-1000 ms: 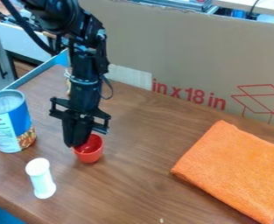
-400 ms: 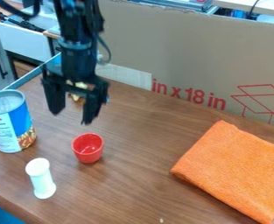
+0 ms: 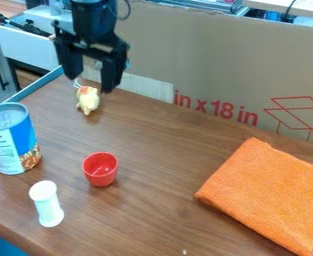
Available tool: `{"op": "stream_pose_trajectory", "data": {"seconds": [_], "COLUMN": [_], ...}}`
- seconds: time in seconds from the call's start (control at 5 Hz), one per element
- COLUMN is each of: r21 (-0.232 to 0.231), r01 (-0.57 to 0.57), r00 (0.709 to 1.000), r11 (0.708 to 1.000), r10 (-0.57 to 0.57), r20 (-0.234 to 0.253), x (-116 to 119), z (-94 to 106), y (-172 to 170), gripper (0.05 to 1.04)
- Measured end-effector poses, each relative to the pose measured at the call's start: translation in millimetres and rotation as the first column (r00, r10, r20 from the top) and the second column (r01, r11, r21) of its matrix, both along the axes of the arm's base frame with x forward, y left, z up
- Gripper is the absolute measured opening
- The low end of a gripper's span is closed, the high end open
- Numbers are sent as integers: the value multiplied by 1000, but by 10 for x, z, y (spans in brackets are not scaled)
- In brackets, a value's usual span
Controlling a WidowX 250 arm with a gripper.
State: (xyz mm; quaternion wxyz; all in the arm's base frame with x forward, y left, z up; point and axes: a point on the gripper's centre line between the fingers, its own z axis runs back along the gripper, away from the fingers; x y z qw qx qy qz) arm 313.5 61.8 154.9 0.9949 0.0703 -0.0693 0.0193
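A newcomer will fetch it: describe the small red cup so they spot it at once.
On the wooden table, find the tall can at the picture's left edge. Between it and the orange cloth, nearer the can, stands a small cup. Its plain red color and open top set it apart from the white, narrow-waisted container nearby.

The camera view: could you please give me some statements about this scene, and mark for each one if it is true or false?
1. The red cup stands upright on the wooden table. True.
2. The end effector has its fingers closed around the red cup. False: its fingers are apart, and the cup is away from them.
3. The orange cloth lies to the right of the red cup in the picture. True.
4. The white object lies on its side. False: it stands upright.
5. The can is to the left of the red cup in the picture. True.
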Motion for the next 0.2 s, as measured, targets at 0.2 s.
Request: {"op": "stream_pose_trajectory", "data": {"seconds": [0.2], "r21": [-32], "r01": [37], "r00": [999], "r11": [999], "r10": [-37], "r20": [9], "x": [208], "z": [-67], "y": [227], "gripper": [1008]}}
